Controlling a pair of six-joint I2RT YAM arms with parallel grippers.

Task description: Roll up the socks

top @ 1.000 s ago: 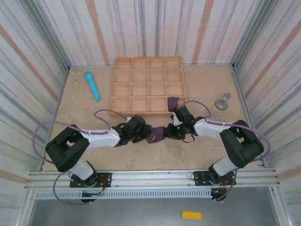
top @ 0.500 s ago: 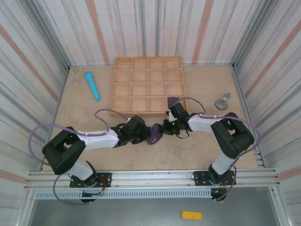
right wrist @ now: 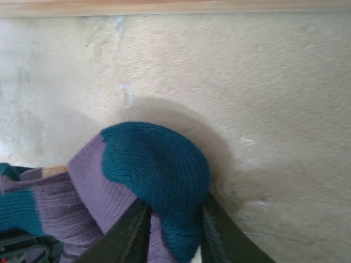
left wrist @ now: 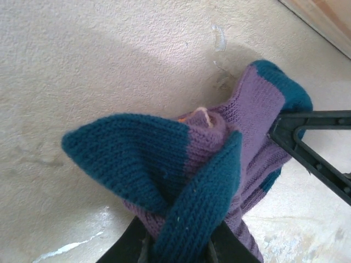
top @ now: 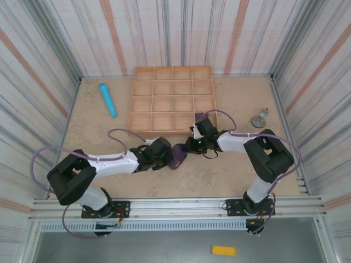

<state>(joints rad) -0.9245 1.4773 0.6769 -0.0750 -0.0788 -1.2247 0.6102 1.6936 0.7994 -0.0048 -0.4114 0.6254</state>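
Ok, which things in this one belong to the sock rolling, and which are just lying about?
In the job:
- socks, held by both tools
- left tool
- right tool

Lying about:
- wooden tray
- light blue cylinder
- small grey metal piece
- yellow block, below the table's near edge

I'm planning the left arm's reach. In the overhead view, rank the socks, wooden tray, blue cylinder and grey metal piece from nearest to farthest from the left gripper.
1. socks, held in the left gripper, at its tip.
2. wooden tray, just beyond, centre.
3. blue cylinder, far left.
4. grey metal piece, far right.
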